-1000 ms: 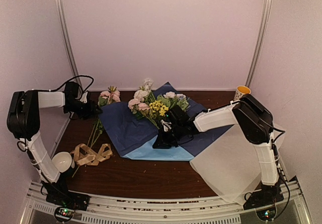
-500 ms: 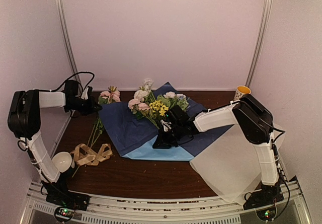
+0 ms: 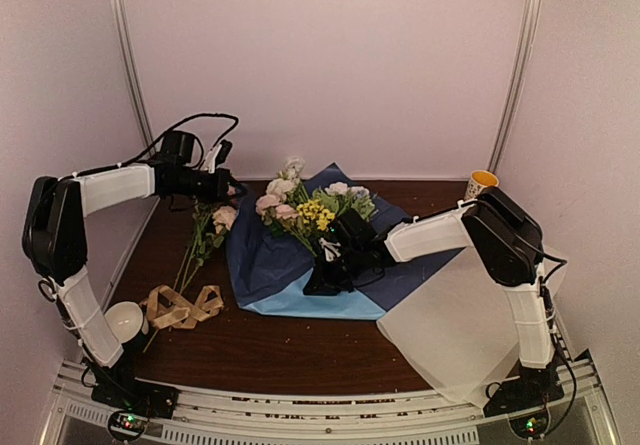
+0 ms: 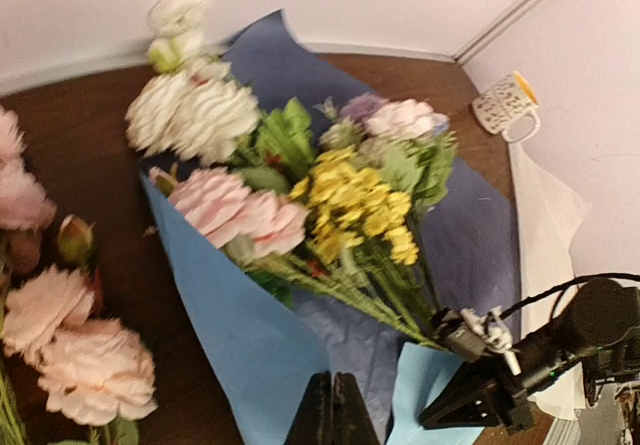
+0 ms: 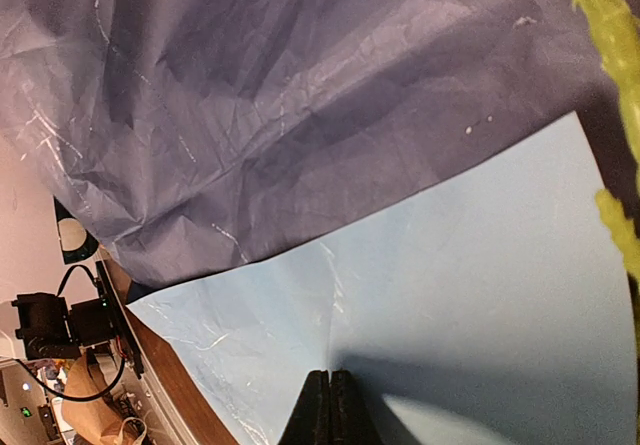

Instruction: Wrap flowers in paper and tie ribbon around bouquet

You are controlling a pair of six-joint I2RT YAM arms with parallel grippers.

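The flowers (image 3: pixel 305 210), white, pink and yellow on green stems, lie on the blue paper (image 3: pixel 270 255) as a loose bouquet, blooms toward the back wall. My left gripper (image 3: pixel 228 186) is shut on the paper's left corner and holds it up beside the blooms. In the left wrist view the light-blue face (image 4: pixel 230 315) rises from my shut left gripper (image 4: pixel 333 410) next to the flowers (image 4: pixel 350 190). My right gripper (image 3: pixel 325 280) is shut on the light-blue folded flap (image 5: pixel 450 295) at the stem ends. The tan ribbon (image 3: pixel 182 307) lies looped at front left.
Loose pink flowers (image 3: pixel 222 217) with long stems lie left of the paper. A whitish sheet (image 3: pixel 450 335) covers the front right. A yellow-lined cup (image 3: pixel 481 181) stands at back right, a white bowl (image 3: pixel 124 320) by the left arm's base.
My left gripper closed on the paper's left corner and carried it up and to the right toward the blooms, narrowing the sheet. The right arm has not moved.
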